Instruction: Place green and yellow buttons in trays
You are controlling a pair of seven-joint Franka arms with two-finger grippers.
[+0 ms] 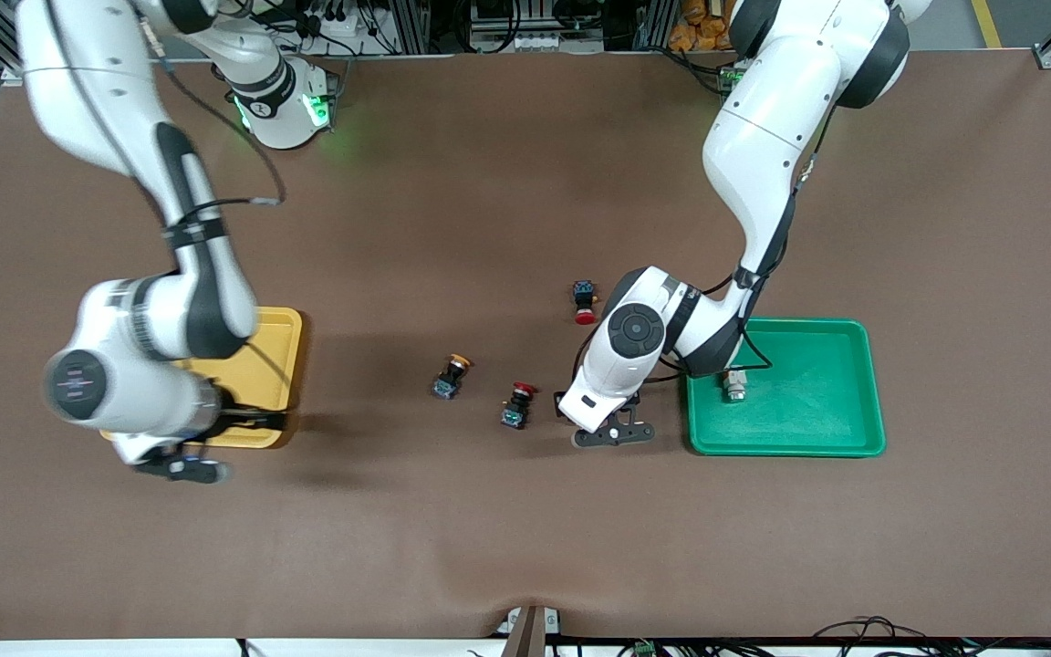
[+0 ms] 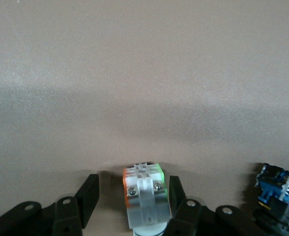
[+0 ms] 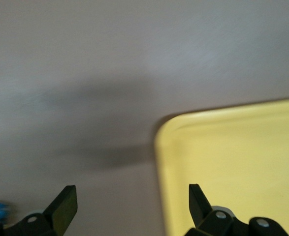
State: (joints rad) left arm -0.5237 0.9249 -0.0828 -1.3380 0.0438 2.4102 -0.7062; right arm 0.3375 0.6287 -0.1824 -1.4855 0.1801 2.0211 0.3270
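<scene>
The brown table [image 1: 489, 182] carried everything, with the green tray [image 1: 808, 429] toward the left arm's end and the yellow tray [image 1: 275, 365] toward the right arm's end, partly hidden under the right arm. One white button with a silver end [image 1: 733, 387] lay inside the green tray, close to the rim that faces the middle of the table. The left gripper [image 1: 614, 434] was low over the bare table just beside the green tray, its jaws spread apart around a white button with green and orange sides [image 2: 144, 189], which lay between the fingers [image 2: 87, 196] in the left wrist view; whether they touched it could not be told. The right gripper [image 1: 183, 467] hung over the front corner of the yellow tray, blurred, its jaws wide open and holding nothing, with the tray's rounded corner showing between them in the right wrist view. Between the trays, a black-and-blue button with an orange-yellow cap [image 1: 450, 377] lay on the table, a red-capped switch [image 1: 516, 405] just beside it toward the left gripper, and another red-capped switch [image 1: 585, 301] lay farther from the front camera
</scene>
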